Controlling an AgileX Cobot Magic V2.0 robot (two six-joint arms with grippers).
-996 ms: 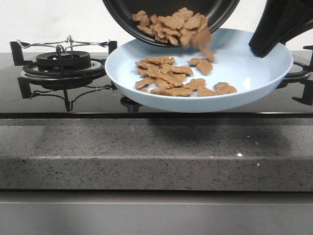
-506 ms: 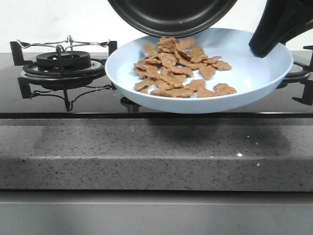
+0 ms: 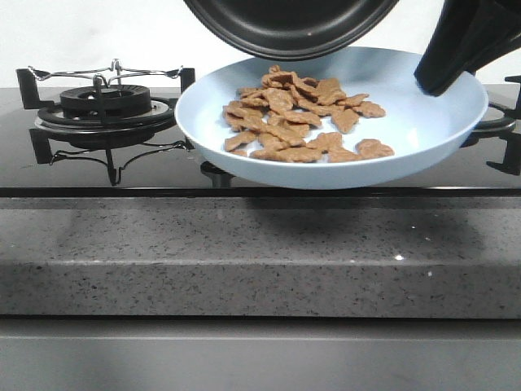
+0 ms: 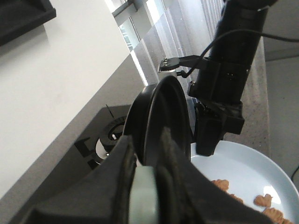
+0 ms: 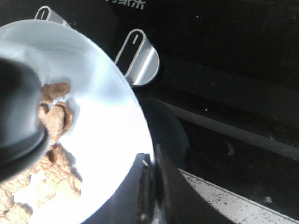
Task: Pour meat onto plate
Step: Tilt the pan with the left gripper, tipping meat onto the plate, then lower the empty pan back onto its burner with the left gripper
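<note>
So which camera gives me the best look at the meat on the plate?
The front view: the whole heap of meat lies in plain sight on the plate. The left wrist view catches only a few pieces at its edge; the right wrist view shows part, half hidden.

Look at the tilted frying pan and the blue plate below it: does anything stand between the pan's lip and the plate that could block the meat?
Nothing visible does. The frying pan hangs tilted directly over the plate, with open air between them, and the meat already lies on the plate. The right gripper holds the plate at its far right rim, clear of the pieces.
</note>
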